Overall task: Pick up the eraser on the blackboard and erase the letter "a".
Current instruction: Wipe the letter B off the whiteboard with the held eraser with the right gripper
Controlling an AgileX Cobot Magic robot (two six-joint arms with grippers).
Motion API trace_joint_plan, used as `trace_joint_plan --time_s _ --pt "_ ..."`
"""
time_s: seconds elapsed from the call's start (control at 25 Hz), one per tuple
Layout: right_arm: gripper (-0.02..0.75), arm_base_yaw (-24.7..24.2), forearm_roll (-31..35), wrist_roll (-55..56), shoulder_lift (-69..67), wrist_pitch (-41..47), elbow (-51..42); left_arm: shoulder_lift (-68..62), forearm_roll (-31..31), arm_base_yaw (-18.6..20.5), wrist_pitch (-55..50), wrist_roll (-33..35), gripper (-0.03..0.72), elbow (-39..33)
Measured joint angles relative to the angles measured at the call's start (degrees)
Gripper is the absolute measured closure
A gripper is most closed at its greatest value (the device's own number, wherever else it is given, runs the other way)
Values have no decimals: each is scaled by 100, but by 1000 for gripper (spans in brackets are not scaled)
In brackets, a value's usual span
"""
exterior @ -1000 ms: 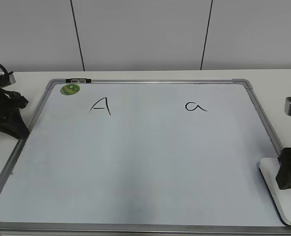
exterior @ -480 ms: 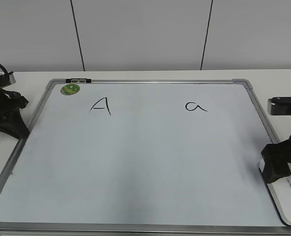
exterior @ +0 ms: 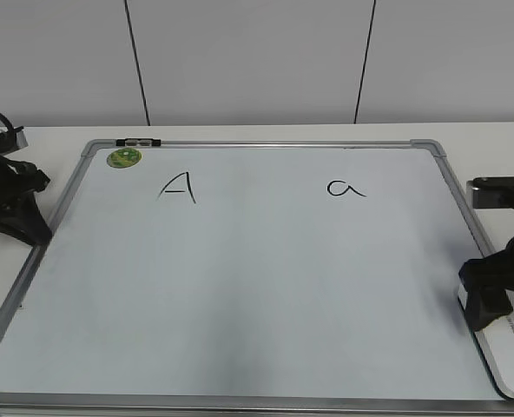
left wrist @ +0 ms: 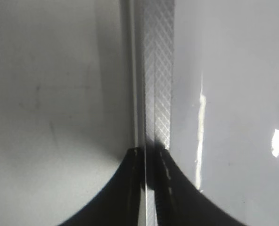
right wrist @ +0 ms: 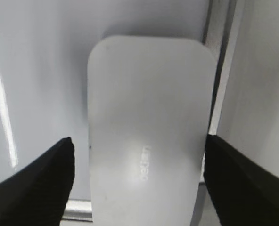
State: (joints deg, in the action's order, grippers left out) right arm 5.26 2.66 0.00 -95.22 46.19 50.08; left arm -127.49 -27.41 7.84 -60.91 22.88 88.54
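The whiteboard point(exterior: 240, 287) lies flat on the table. The letter "a" point(exterior: 345, 188) is at its upper right. The white eraser point(exterior: 510, 358) lies on the board's lower right corner, over the frame. My right gripper point(exterior: 490, 297) is open and hangs just above the eraser's far end. In the right wrist view the eraser point(right wrist: 149, 117) fills the space between the two black fingers of the right gripper point(right wrist: 138, 148), with a gap on each side. My left gripper point(exterior: 18, 213) is shut at the board's left edge, its tips point(left wrist: 149, 151) over the grey frame point(left wrist: 158, 70).
A capital "A" point(exterior: 178, 186) is written at the board's upper left, below a round green sticker point(exterior: 124, 157). A small black clip point(exterior: 139, 141) sits on the top frame. The board's right frame point(right wrist: 219, 70) runs beside the eraser. A white wall stands behind the table.
My right arm has come in from the right edge, and the gripper has shifted left over the eraser's far end. The left arm, the eraser and the letters have not moved.
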Motion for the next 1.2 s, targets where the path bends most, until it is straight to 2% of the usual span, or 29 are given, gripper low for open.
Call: trace_joint_plan --time_s 0.28,0.84,1.2 --pt "110 0 -41 0 -24 358 0 0 0 0 11 0 649 0" --pt "132 0 -87 121 -316 188 0 0 0 0 11 0 649 0" --pt "199 0 -99 154 -316 106 5 0 0 0 19 0 649 0"
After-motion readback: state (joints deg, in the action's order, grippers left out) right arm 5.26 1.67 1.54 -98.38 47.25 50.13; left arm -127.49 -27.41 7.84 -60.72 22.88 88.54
